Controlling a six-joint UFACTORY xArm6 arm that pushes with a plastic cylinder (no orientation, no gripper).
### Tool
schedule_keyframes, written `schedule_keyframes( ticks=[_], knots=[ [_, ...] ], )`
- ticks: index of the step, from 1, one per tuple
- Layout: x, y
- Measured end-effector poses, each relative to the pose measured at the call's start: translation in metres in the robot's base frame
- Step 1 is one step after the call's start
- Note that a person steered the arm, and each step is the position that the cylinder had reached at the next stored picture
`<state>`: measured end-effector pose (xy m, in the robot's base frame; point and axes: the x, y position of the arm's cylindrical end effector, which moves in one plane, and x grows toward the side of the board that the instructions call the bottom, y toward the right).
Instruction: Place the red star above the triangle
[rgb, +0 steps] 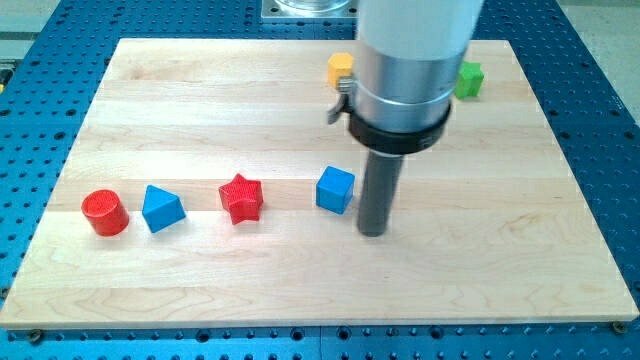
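The red star (241, 198) lies on the wooden board (200, 100) at the lower middle-left. The blue triangle (162, 209) lies to its left, with a gap between them. My tip (372, 231) rests on the board at the lower middle, to the right of the red star, with the blue cube (335, 189) between them. The tip is just right of the blue cube and slightly below it. The rod hangs from the wide grey arm body that fills the view's top middle.
A red cylinder (105, 213) stands left of the blue triangle. A yellow block (341, 68) and a green block (468, 80) sit near the view's top, both partly hidden by the arm. Blue perforated table surrounds the board.
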<state>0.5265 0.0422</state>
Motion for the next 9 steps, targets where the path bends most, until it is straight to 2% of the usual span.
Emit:
schedule_keyframes(
  ticks=[1, 2, 3, 4, 6, 7, 8, 9],
  knots=[
    [-0.018, -0.044],
    [-0.059, -0.051],
    [-0.049, -0.098],
    [-0.030, -0.099],
    [0.030, -0.155],
    [0.010, -0.170],
    [-0.031, -0.171],
    [-0.053, -0.206]
  ],
)
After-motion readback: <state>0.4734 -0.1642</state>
